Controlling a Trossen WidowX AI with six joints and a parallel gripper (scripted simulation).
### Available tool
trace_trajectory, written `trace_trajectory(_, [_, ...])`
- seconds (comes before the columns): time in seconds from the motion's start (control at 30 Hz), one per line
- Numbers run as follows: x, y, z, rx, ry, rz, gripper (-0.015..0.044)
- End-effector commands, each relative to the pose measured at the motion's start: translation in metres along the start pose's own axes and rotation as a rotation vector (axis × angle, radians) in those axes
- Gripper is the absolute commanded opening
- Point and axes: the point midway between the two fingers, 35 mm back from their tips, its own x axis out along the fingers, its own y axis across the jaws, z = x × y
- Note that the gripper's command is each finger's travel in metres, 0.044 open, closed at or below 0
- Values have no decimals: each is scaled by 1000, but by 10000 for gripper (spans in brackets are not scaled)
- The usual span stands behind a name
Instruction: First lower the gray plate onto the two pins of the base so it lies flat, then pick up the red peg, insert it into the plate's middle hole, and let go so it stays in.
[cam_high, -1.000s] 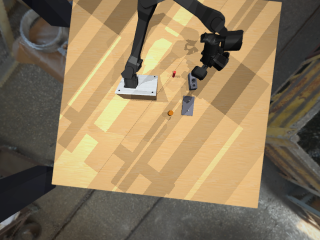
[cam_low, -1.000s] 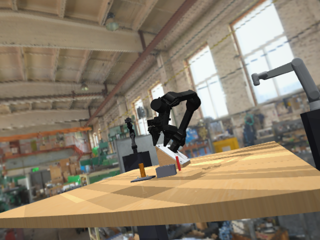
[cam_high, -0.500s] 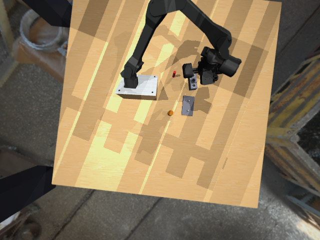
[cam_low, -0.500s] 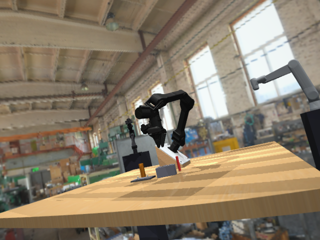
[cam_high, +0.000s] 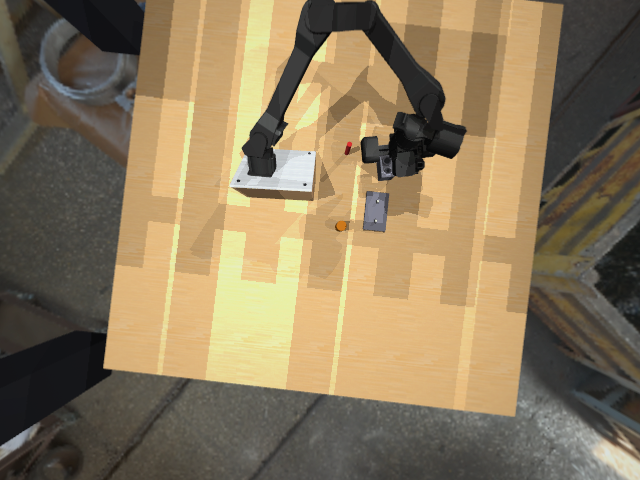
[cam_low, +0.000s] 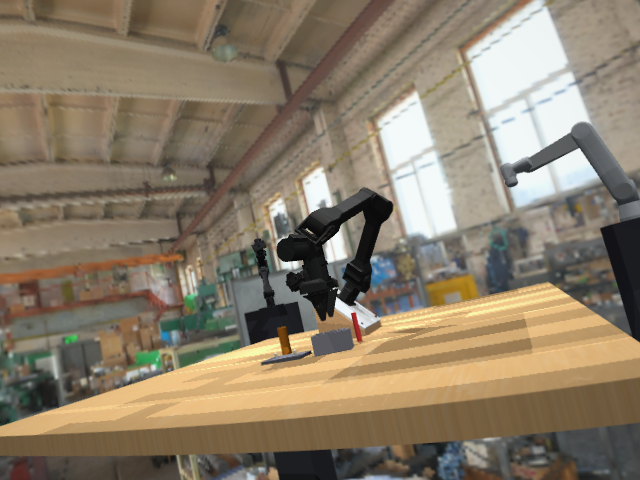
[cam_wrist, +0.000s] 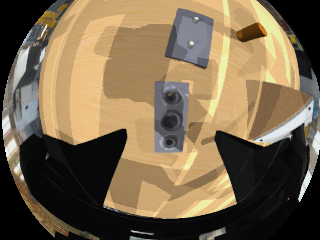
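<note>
The gray plate (cam_high: 384, 167) (cam_low: 332, 342) (cam_wrist: 171, 115), a small block with three holes in a row, lies flat on the table. My gripper (cam_high: 391, 159) (cam_low: 324, 310) (cam_wrist: 172, 135) is open and empty. It hangs just above the plate with a finger on either side of it and touches nothing. The flat dark base (cam_high: 375, 210) (cam_low: 285, 357) (cam_wrist: 191, 36) with two pins lies a short way beyond the plate. The red peg (cam_high: 348, 147) (cam_low: 356, 327) stands upright on the table, left of the plate in the overhead view.
An orange peg (cam_high: 341, 225) (cam_low: 283, 339) (cam_wrist: 251, 31) stands beside the base. The arm's silver mounting block (cam_high: 289, 173) (cam_low: 364, 317) sits left of the red peg. The wooden table (cam_high: 258, 310) (cam_low: 465, 361) extends widely in front.
</note>
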Motion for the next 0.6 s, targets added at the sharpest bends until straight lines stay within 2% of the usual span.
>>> trace_trajectory(0.0, [9,1,1,7,4,10,440])
trace_trajectory(0.57, [36,1,1,7,4,11,440])
